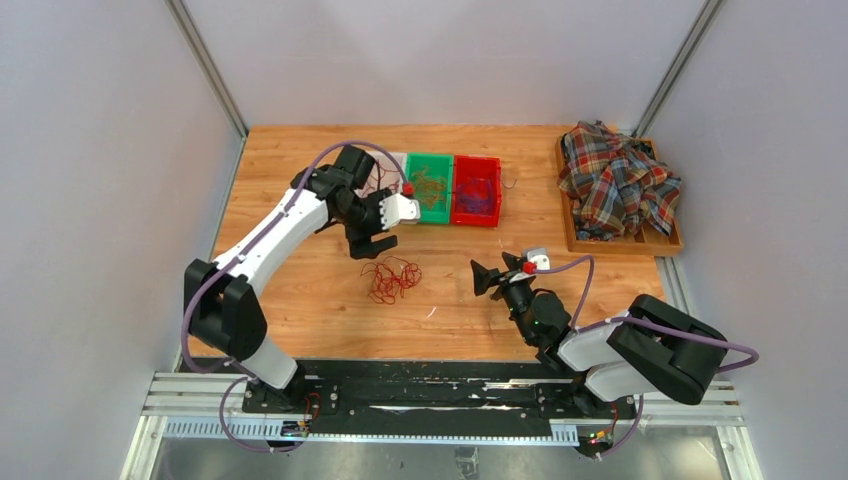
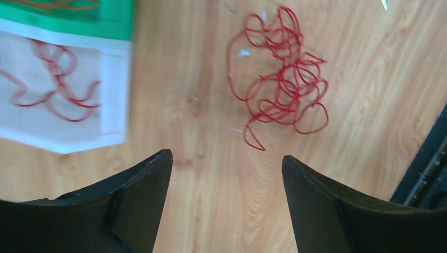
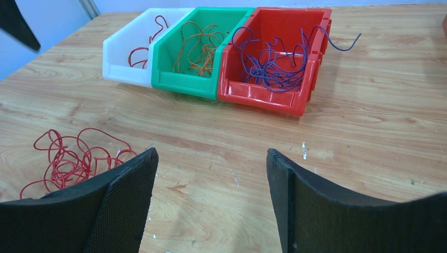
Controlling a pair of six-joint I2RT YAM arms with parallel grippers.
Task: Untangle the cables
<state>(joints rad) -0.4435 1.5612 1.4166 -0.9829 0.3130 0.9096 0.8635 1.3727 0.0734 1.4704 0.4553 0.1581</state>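
A loose bunch of red cables (image 1: 391, 279) lies on the wooden table between the arms; it also shows in the left wrist view (image 2: 282, 84) and the right wrist view (image 3: 74, 158). Three bins stand in a row at the back. The white bin (image 3: 121, 58) holds a red cable (image 2: 58, 89), the green bin (image 1: 429, 187) holds olive-orange cables (image 3: 200, 47), and the red bin (image 1: 476, 190) holds purple cables (image 3: 274, 66). My left gripper (image 1: 368, 244) is open and empty above the table, between the white bin and the bunch. My right gripper (image 1: 488, 276) is open and empty, right of the bunch.
A wooden tray (image 1: 670, 243) with a crumpled plaid shirt (image 1: 618, 180) sits at the back right. One purple cable end hangs over the red bin's right wall (image 3: 342, 45). White walls enclose the table on three sides.
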